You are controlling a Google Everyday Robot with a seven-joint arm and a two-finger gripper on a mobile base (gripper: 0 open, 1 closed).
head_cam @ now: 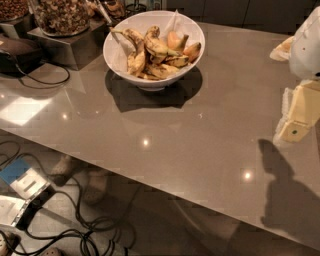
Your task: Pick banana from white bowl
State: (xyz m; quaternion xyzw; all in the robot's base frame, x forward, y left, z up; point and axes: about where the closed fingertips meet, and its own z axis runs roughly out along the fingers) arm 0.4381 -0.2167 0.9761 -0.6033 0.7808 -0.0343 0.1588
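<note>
The white bowl (pixel 120 47) stands on the grey counter near the back centre. It holds several spotted yellow bananas (pixel 137 50) and a couple of orange-pink fruits (pixel 192 50). My gripper (pixel 298 117) shows at the right edge, pale yellow and white, hanging above the counter far to the right of the bowl and well apart from it. It holds nothing that I can see.
Glass jars of nuts (pixel 62 15) stand on a metal stand at the back left. A dark device with a cable (pixel 20 50) lies at the far left. The counter's front edge (pixel 150 187) runs diagonally; cables and boxes lie on the floor below.
</note>
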